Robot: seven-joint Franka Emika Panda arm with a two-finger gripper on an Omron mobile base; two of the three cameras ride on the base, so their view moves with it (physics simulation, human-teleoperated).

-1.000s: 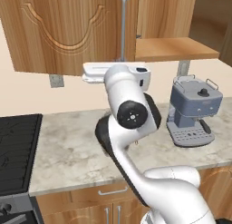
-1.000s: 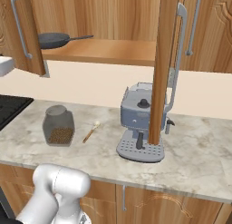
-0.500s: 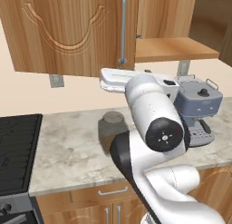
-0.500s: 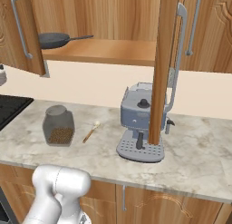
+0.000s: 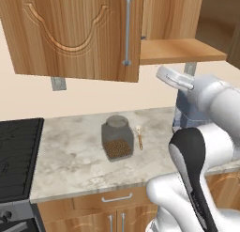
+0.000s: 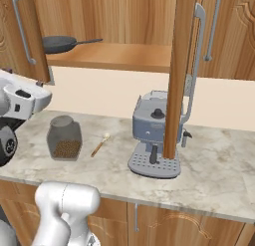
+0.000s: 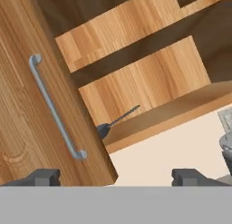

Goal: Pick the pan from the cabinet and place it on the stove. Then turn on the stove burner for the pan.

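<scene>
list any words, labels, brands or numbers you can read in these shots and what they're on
None: no readable text shows.
Glass jar: no label.
Coffee machine: plain grey casing, no brand mark.
Cabinet doors: carved curves only, no writing.
Stove: no markings readable on what shows.

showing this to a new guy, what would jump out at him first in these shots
Probably the cabinet standing open with the pan on its shelf, handle pointing right. Next, the coffee machine on the marble counter behind the open right door's edge, with a jar of brown bits and a small spoon to its left. In the hand view, the gripper is open and empty, facing the left door's bar handle.
</scene>
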